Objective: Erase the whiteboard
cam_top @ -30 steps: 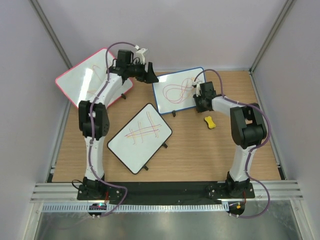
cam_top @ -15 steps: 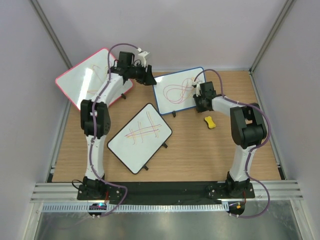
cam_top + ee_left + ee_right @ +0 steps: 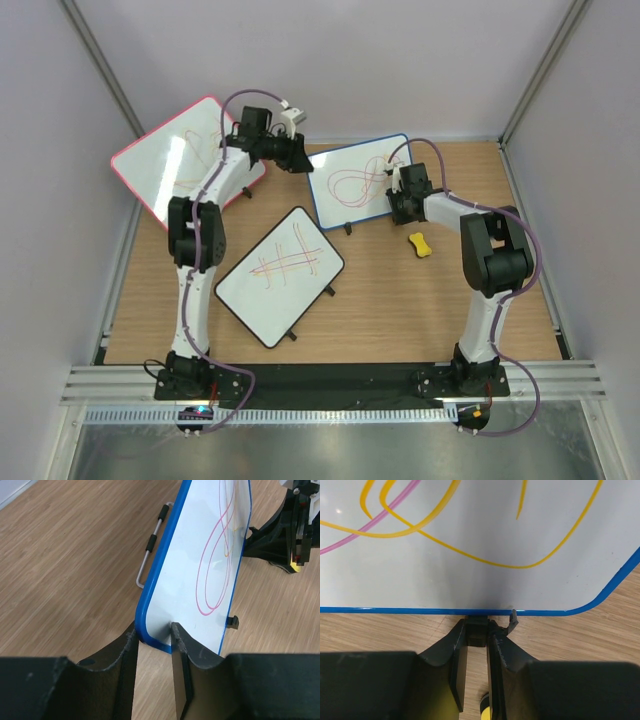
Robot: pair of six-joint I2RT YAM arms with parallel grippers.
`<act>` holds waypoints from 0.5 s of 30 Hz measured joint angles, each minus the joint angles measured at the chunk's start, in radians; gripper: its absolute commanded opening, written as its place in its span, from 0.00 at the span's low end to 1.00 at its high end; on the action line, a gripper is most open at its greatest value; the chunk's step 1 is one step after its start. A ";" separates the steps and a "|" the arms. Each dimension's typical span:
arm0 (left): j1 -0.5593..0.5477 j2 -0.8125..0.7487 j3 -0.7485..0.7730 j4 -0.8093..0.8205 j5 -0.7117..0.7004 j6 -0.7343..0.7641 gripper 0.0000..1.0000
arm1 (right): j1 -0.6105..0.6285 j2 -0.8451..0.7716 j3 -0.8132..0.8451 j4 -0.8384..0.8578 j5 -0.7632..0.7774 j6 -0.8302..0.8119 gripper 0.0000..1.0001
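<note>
The left claw is drawn narrow. The blue-framed whiteboard seems to be pinched by its corner between the two fingers, one finger over the white face and one at the outside of the frame.

Ahead of this claw the board runs away, apparently at a slant over the wooden worktop. The purple and orange loops are seen only in part on it.

At the far end of the board, opposite this claw, the right claw is found. It is also narrow, and it is closed on a small black foot under the blue edge.

So the board is held at two ends, and the wiping is judged not yet begun.

On the near side of the right claw, apart from the board, a small yellow bone-shaped piece lies on the worktop. It is taken to be the eraser.

For the step to be done well, the board should be steadied by one claw only, with the pinch on the frame and not on the drawn area. The other claw is then free for the eraser.

The hold on the foot is small and could slip if the board is twisted, so both claws should be moved together.
</note>
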 measured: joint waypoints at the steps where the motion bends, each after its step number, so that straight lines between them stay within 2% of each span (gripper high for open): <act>1: 0.000 0.003 0.004 -0.003 0.002 0.003 0.29 | 0.000 0.000 0.000 0.000 0.000 0.000 0.01; 6: 0.003 0.011 0.035 -0.017 0.053 -0.025 0.05 | 0.000 0.000 0.000 0.000 0.000 0.000 0.02; 7: 0.003 0.011 0.041 -0.019 0.068 -0.026 0.01 | 0.000 0.000 0.000 0.000 0.000 0.000 0.15; 10: 0.002 0.011 0.043 -0.019 0.071 -0.022 0.00 | 0.000 0.000 0.000 0.000 -0.002 0.005 0.40; 11: 0.002 0.011 0.043 -0.020 0.072 -0.019 0.00 | 0.000 0.000 0.000 0.001 -0.006 0.007 0.52; 14: 0.003 0.011 0.040 -0.019 0.072 -0.011 0.00 | 0.004 0.000 0.000 -0.002 -0.021 0.018 0.66; 15: 0.003 0.011 0.038 -0.019 0.072 -0.009 0.00 | 0.006 -0.001 0.000 -0.003 -0.023 0.025 0.68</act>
